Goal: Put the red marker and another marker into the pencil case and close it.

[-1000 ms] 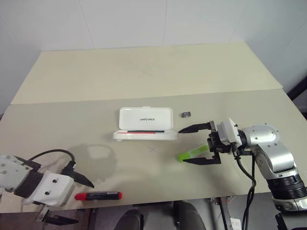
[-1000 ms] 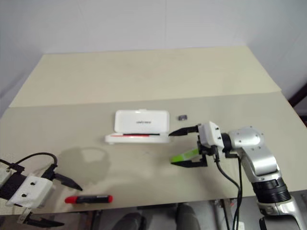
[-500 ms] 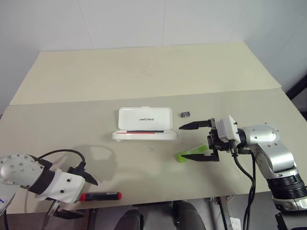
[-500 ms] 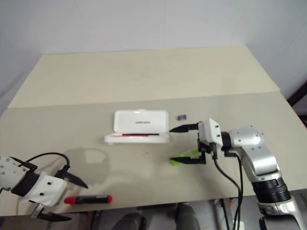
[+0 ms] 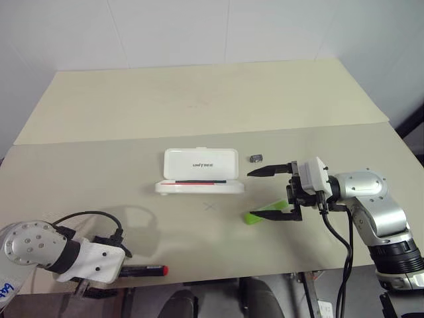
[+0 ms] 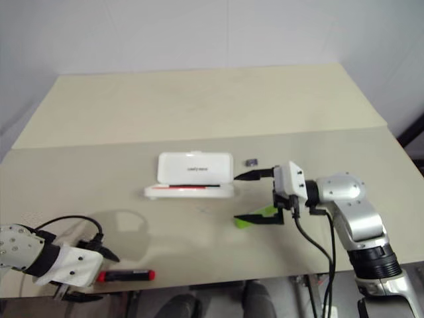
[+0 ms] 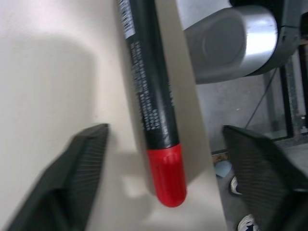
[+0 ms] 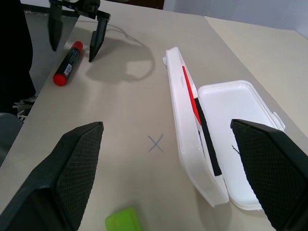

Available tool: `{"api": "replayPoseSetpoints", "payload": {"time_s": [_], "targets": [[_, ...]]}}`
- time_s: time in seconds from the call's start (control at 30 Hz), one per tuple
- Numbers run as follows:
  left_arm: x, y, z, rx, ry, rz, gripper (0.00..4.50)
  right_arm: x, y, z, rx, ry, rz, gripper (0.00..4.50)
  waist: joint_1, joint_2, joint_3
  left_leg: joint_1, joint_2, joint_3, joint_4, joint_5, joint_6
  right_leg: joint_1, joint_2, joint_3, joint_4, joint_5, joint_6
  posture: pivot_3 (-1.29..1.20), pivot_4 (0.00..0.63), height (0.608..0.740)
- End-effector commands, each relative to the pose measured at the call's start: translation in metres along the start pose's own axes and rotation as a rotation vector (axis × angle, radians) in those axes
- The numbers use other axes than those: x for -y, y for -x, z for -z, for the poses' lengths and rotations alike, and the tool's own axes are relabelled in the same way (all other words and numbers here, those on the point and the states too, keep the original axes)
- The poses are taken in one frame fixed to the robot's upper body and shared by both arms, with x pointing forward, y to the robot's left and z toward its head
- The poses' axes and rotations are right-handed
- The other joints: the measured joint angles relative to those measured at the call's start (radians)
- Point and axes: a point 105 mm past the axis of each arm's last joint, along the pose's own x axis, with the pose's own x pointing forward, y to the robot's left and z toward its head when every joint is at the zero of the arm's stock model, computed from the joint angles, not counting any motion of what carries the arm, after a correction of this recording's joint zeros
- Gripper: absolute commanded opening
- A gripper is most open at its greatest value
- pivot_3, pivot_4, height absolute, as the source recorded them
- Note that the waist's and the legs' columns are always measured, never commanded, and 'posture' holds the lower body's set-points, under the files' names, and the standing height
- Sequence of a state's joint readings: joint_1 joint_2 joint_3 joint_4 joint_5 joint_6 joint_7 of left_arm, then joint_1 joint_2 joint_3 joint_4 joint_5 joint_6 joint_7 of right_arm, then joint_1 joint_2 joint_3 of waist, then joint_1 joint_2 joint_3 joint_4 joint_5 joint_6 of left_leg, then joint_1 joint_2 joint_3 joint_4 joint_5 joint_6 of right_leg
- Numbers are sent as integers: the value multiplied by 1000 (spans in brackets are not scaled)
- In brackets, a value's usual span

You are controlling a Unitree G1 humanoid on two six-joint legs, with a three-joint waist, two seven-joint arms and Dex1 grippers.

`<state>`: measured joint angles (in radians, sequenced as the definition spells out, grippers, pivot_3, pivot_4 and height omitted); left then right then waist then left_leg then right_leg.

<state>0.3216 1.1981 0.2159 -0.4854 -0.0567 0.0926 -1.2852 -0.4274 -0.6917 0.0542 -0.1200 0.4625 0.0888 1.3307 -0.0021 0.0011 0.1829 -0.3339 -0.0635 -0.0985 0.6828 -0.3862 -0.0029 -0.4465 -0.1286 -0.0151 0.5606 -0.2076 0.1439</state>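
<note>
Two claws stand released: the left claw (image 7: 163,159) straddles the red marker (image 7: 151,101) at the surface's (image 5: 199,106) near edge, the right claw (image 5: 266,193) is above the green highlighter (image 5: 265,212), beside the open pencil case (image 5: 201,171).

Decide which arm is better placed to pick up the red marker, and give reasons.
Left. Its claw is open astride the red marker at the table's near edge; the right claw hangs over the green marker, far off.
</note>
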Motion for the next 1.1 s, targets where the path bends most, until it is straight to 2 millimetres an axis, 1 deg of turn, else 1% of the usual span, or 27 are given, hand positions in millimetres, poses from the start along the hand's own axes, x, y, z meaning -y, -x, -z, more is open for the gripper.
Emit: {"api": "replayPoseSetpoints", "payload": {"time_s": [0.03,0.2,0.23,0.43,0.63,0.87,1.0,1.1], "targets": [[0,0,6,-41,-8,-9,2519,6,3,-12,20,51,26,4500,0,0,0,0,0,0,0,0,0,0,0,0,0,0,0,0,150,740],[-2,-1,10,-74,-46,-19,778,7,2,-13,24,53,34,4500,-3,0,0,1,0,0,0,0,0,0,0,1,0,0,0,0,150,740],[-3,-1,10,-76,-49,-23,542,7,2,-13,24,53,35,4500,-2,0,0,1,0,0,0,0,0,0,0,1,0,0,0,0,150,740],[-10,0,10,-73,-76,-61,537,8,2,-13,26,52,43,4500,0,0,0,1,0,0,0,0,0,0,0,0,1,0,0,0,150,740],[-13,1,5,-32,-55,-80,537,9,1,-13,28,53,45,4500,1,0,0,1,0,0,0,1,-1,0,0,1,3,0,-1,0,150,740],[-28,13,-3,83,-26,-192,537,9,0,-11,25,45,38,4500,1,-1,0,1,0,0,1,1,-1,0,0,0,3,0,-1,0,150,740],[-39,21,-13,167,-71,-281,537,8,-1,-9,25,37,31,4500,1,-1,0,1,0,0,0,1,-1,0,0,0,2,0,-1,0,150,740],[-38,24,-20,237,-86,-291,537,8,-3,-8,27,35,26,4500,-1,-1,0,1,0,0,0,1,-1,0,0,0,1,0,-1,0,150,740]]}}
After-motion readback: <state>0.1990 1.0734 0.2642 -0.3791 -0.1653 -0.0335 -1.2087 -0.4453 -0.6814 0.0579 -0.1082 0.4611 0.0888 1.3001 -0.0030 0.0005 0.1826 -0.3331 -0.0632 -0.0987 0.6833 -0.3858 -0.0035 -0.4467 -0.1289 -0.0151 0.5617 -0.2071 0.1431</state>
